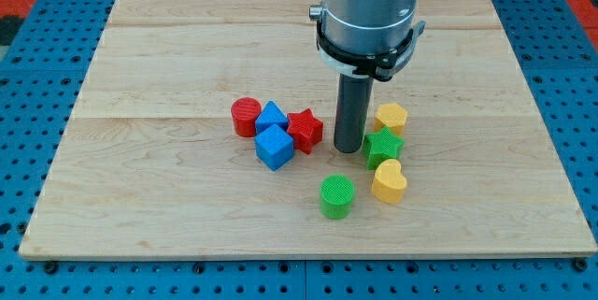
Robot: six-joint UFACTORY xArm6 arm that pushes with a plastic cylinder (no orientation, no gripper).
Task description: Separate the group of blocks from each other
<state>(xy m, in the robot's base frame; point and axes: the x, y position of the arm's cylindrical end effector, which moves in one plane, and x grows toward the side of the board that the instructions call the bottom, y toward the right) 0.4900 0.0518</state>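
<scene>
**Pale wood, ribbed plastic, brushed metal**

The board (187, 197) is pale, matt wood with visible grain and plank seams. The red star (305, 130) and the green cylinder (337, 195) at its 5 o'clock look like matt, finely ribbed plastic. The rod above my tip (348, 150) is dark and smooth under a satin grey metal housing (369, 1).

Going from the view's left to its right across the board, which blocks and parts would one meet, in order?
Red cylinder → upper blue block and lower blue cube, overlapping in order → red star → green cylinder → my tip → green star. The yellow heart and yellow hexagon overlap it, so they are omitted.
</scene>
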